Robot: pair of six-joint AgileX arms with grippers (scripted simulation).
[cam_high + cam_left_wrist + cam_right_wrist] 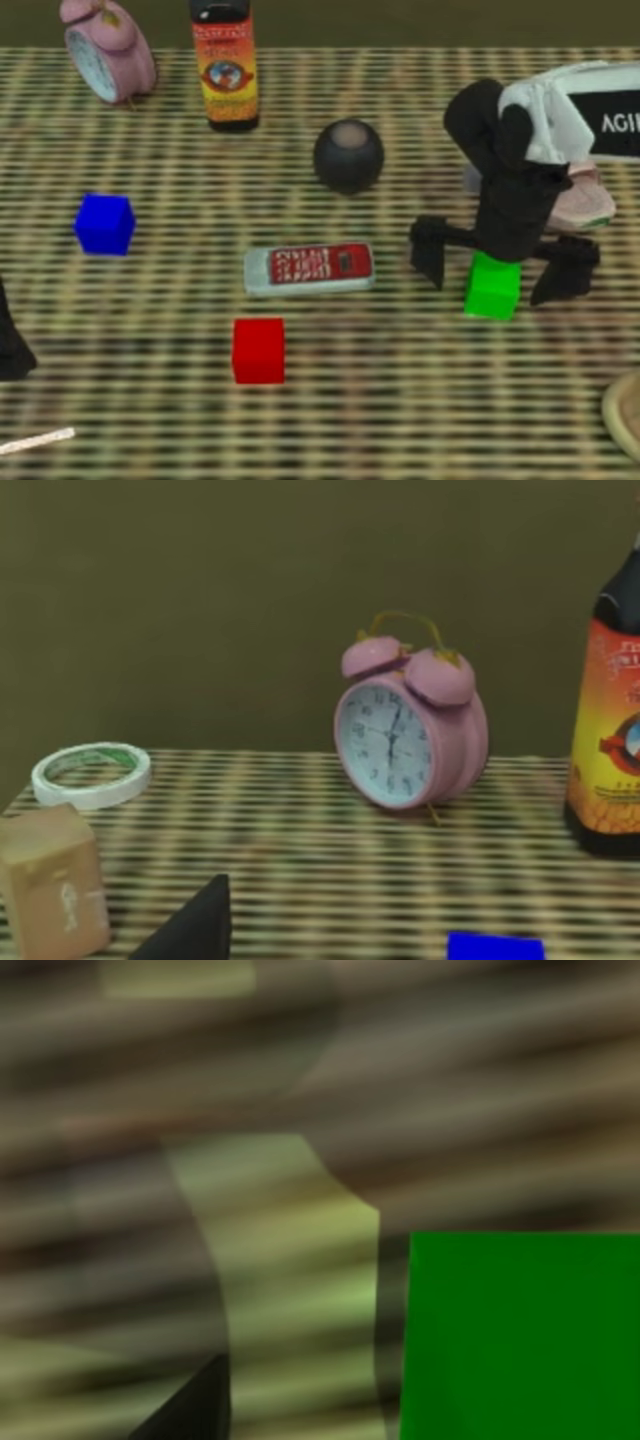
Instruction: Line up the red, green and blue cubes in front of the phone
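Observation:
My right gripper (496,272) hangs open at the right of the table, one black finger on each side of the green cube (493,289) and neither touching it. That green cube (520,1335) fills the right wrist view's corner beside one fingertip (195,1410). The phone (310,268) lies flat mid-table, silver with a red face. Just in front of it, slightly left, sits the red cube (258,350). Far to the left is the blue cube (104,224). My left arm (10,345) stays parked at the left edge, and its wrist view shows one fingertip (195,925) and the blue cube (495,946).
Along the back stand a pink alarm clock (108,50), a dark sauce bottle (225,65) and a dark round ball (348,155). A pink object (590,200) lies under the right arm. A tape roll (92,774) and a brown box (50,890) sit at far left.

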